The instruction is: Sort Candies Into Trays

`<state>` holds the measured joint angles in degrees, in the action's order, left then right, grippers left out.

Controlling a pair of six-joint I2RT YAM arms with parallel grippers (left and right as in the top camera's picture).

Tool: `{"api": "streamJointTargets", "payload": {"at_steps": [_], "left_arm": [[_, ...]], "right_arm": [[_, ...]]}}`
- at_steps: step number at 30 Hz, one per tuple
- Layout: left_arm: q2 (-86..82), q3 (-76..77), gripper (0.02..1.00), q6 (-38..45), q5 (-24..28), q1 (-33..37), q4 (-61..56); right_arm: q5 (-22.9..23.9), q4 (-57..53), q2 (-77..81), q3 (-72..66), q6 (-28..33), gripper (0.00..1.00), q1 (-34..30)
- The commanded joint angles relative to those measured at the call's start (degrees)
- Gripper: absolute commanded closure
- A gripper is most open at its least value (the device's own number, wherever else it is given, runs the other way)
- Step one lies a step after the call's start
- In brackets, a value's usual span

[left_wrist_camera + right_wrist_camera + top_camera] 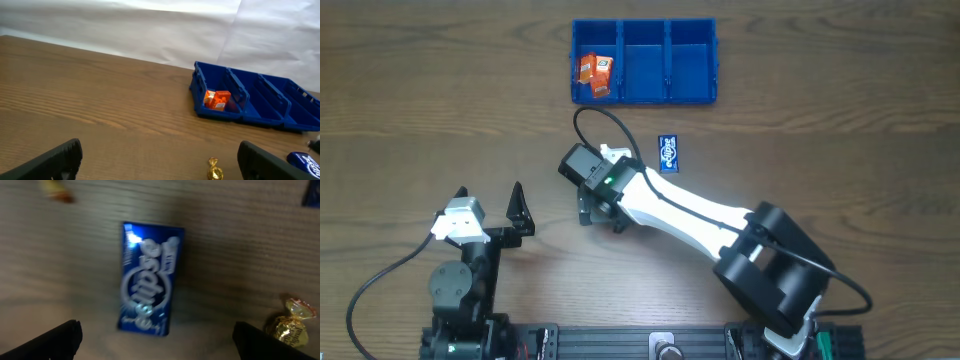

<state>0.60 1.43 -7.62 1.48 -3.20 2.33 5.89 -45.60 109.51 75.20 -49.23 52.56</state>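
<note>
The tray [643, 100] sits toward the far side of the table [840, 150], with candies [595, 75] in its left compartment. A pack [668, 154] lies on the table just before the tray, a wrapped sweet [290, 325] near it.

You're looking at a robot lab bench, test-rig type, not a home or shop. There's a plain wood-grain counter [420, 100], and behind it a white sheet backdrop [125, 30] in overlapping panels, screening off the room. The left arm [470, 270] & right arm [690, 215] stand on a black rail [620, 335] at the counter's edge, w/ a cable [365, 295] looping loose. The blue plastic parts bin [643, 98] is std lab stock.
</note>
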Motion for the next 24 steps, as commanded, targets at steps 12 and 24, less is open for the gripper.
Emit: {"api": "streamJointTargets", "payload": {"at_steps": [12, 24], "left_arm": [[-0.31, -1.14, 0.020, 0.35, -0.39, 0.28, 2.16], [-0.31, -1.14, 0.023, 0.35, -0.39, 0.28, 2.16]], "right_arm": [[6.19, 4.70, 5.44, 1.18, -6.23, 0.207, 0.33], [5.86, 6.78, 6.91, 1.16, -3.21, 0.507, 0.48]]}}
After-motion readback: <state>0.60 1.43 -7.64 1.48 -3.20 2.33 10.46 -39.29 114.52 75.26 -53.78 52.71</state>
